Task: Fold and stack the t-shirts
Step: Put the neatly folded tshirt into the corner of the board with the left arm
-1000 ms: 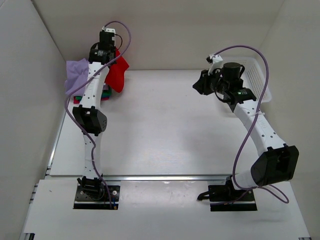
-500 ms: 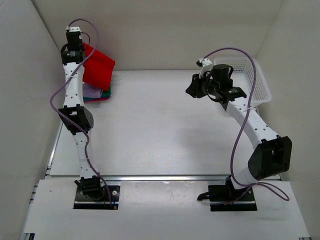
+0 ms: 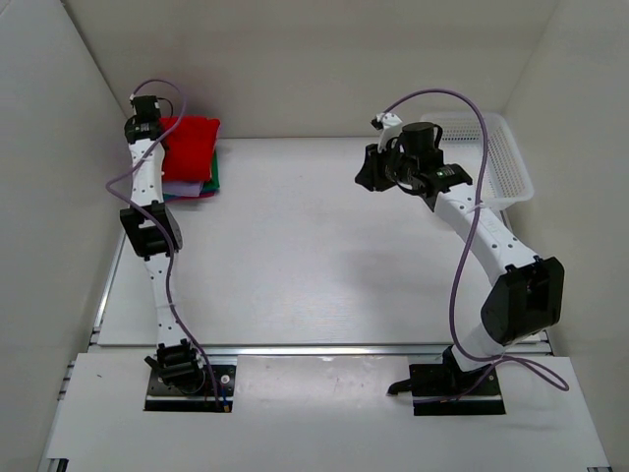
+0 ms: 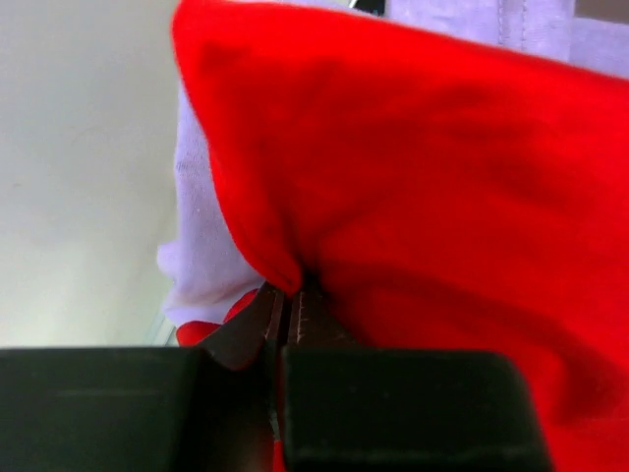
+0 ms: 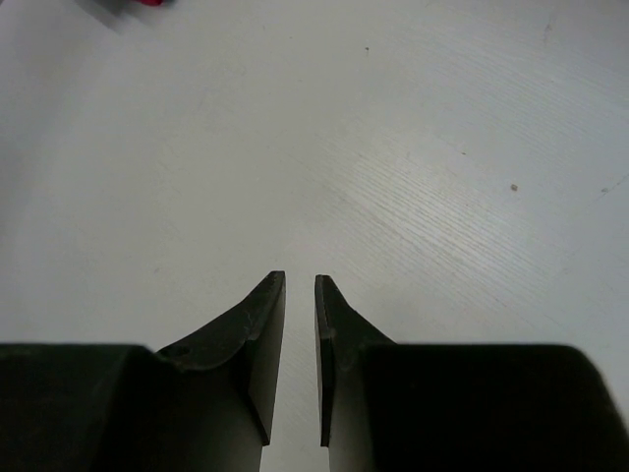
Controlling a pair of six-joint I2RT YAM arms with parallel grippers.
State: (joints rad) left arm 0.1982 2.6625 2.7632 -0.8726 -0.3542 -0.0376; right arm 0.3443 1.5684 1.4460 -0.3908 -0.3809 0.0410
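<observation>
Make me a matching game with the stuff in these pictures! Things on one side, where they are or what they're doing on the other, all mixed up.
1 red t-shirt
2 basket
3 right gripper
4 left gripper

A far right corner of the table
B pinching red cloth
C draped over the pile, far left
D holding nothing, above the table

Pairs: 1-C, 2-A, 3-D, 4-B
</observation>
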